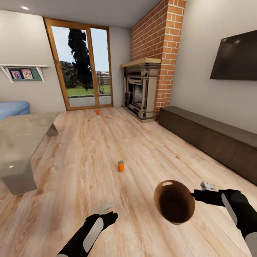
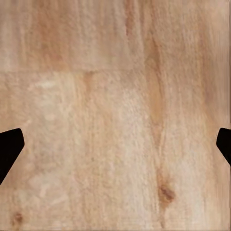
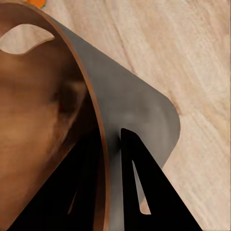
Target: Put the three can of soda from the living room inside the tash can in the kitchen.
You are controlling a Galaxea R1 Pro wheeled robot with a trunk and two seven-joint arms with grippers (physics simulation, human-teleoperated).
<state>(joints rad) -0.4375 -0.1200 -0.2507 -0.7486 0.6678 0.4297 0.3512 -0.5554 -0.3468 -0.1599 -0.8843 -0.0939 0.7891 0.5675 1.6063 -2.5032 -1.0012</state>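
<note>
Left arm reaches forward and low; its end effector [image 1: 111,215] points ahead and downward, fingers [image 2: 9,149] spread wide with nothing between them. Right arm extends inward from the right; its end effector [image 1: 194,195] is clamped on the rim of the tash can [image 1: 174,202], one finger [image 3: 144,192] outside the wall, one inside.

Your light matt wood plank floor [image 1: 107,142], round bin's smooth coppery inner wall and dull grey outside [image 3: 134,101], rough red brick fireplace column [image 1: 157,39], glossy pale stone-look table top [image 1: 21,135] on your left.
</note>
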